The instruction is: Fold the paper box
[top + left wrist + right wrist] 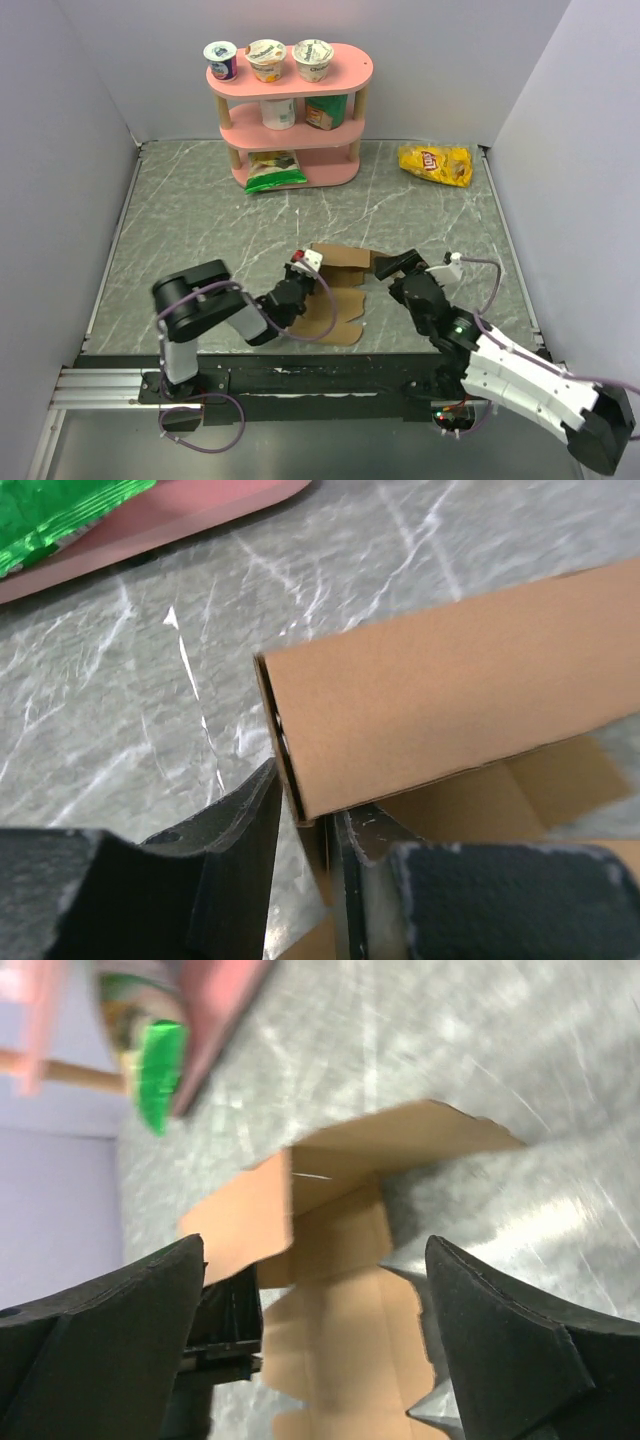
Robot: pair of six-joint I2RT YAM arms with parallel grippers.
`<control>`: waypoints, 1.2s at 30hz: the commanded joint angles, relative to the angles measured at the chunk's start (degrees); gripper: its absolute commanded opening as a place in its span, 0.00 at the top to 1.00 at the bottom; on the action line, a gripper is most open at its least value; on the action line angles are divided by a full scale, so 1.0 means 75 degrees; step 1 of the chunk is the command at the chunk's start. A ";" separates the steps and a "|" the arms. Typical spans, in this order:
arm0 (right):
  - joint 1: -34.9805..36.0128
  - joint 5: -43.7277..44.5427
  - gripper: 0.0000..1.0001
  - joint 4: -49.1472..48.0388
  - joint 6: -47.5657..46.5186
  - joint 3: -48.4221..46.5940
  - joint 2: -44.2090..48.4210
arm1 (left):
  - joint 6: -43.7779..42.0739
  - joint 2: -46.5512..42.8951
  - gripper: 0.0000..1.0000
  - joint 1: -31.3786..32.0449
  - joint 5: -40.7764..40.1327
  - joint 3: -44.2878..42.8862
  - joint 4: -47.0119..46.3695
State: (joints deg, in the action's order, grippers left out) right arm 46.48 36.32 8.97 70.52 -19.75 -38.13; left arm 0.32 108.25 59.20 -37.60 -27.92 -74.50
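Note:
The paper box (pixel 340 300) is brown cardboard lying near the front middle of the table. Its far wall is folded upright and its near flaps lie flat. My left gripper (pixel 300 283) is at the box's left side. In the left wrist view its fingers (pixel 240 840) are close together on the end of the raised wall (pixel 450 680), shut on it. My right gripper (pixel 385 268) hangs at the box's right end, wide open. In the right wrist view the flat panel (pixel 340 1330) shows between its two spread fingers (pixel 500 1340), which hold nothing.
A pink shelf (pixel 290 120) stands at the back with yogurt cups on top and a green bag (pixel 275 172) at its foot. A yellow chip bag (pixel 436 164) lies at the back right. Walls close in the table on the left, right and back.

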 commanded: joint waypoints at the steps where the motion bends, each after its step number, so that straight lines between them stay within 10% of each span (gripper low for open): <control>1: -0.0033 -0.0330 0.00 0.0783 -0.2591 -0.0391 0.1528 | 0.0567 -0.1645 0.69 -0.0287 0.1322 0.0441 0.0978; 5: -0.0162 -0.0470 0.00 0.1147 -0.4092 -0.0110 0.2539 | 0.0731 -0.2560 0.65 -0.0638 0.2211 0.0722 0.2174; 10: -0.0385 -0.1079 0.00 0.0856 -0.5066 0.0195 0.3056 | 0.0942 -0.3334 0.34 -0.1061 0.2844 0.0980 0.2760; 18: -0.1168 -0.2566 0.00 0.0281 -0.5617 0.0078 0.1511 | 0.1491 -0.3769 0.04 -0.2173 0.4942 0.1145 0.3196; 36: -0.1978 -0.3647 0.00 -0.0751 -0.5103 0.0769 0.1639 | 0.2278 -0.0677 0.07 -0.2550 0.4264 -0.0273 0.1403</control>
State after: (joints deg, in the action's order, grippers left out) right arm 32.08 8.54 6.37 30.68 -15.16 -26.59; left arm 14.81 100.25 40.34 -2.28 -27.05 -56.01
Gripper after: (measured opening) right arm 0.996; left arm 0.940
